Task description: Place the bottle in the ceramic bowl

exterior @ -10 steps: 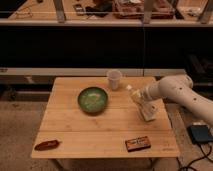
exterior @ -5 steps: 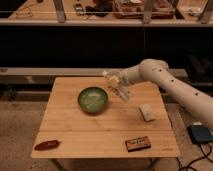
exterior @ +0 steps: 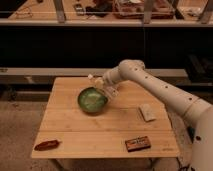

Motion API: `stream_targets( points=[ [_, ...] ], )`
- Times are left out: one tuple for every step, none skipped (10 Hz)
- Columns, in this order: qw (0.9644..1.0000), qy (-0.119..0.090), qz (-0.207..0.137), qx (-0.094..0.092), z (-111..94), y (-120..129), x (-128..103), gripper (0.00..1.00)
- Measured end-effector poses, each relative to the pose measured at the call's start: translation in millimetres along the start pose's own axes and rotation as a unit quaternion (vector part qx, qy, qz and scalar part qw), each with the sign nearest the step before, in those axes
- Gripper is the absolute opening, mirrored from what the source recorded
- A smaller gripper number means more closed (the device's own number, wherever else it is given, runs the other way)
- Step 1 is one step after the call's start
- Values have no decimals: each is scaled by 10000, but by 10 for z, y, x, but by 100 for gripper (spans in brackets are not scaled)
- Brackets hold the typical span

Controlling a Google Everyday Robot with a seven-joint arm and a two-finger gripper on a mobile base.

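Fingers (exterior: 108, 91) are clamped on the bottle (exterior: 94, 79). The small whitish piece sits at the tip of the gripper (exterior: 102, 86) and pokes out up and to the left of it, clear of the tabletop. The exact contact spots are hard to make out (pale bottle against pale finger parts). No gap shows between the fingers and the bottle.

The bottle is in the air at the far-right edge of the ceramic bowl (exterior: 92, 99) — over the rim or just behind it, can't tell which. It is not inside the bowl and not resting on anything. It looks tilted, not upright.

The gripper hangs just above the bowl's upper-right rim, with the lower finger parts overlapping the rim line in this view. Whether it touches the rim can't be told.

The bowl is round and green with a darker rim and a paler speckled inside. It sits on the table (exterior: 70, 125) a bit left of centre, toward the back half.

The arm (exterior: 160, 90) is white and comes in from the lower right. It rises across the right side of the table and bends at the wrist down toward the bowl.

Other stuff on the wooden table:
- flat white packet (exterior: 147, 112), right of the bowl, well apart from it and lying under the arm's line
- dark brown bar-like packet (exterior: 137, 143), near the front edge, right of centre
- reddish-brown item (exterior: 46, 145), at the front-left corner, well apart from everything else

Behind the table is a dark shelf unit (exterior: 100, 40) — a cluttered counter on top.
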Motion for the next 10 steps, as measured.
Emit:
stream_targets(
  points=[
    [9998,-169,-114,71,176,-81,-28,17],
    [9990,-372,-189,148,359,-148,-101,29],
    [9984,-490,-227,191,458,-185,-141,37],
    [9973,-622,-305,237,566,-236,-154,47],
    [9960,-755,-394,263,655,-274,-166,58],
    [9948,-861,-485,260,708,-283,-174,68],
    [9935,-958,-571,234,742,-278,-182,76],
    [9921,-1062,-645,194,769,-261,-195,80],
    [9915,-1108,-666,169,771,-238,-203,80],
    [9914,-1126,-649,161,765,-218,-211,80]
  ],
)
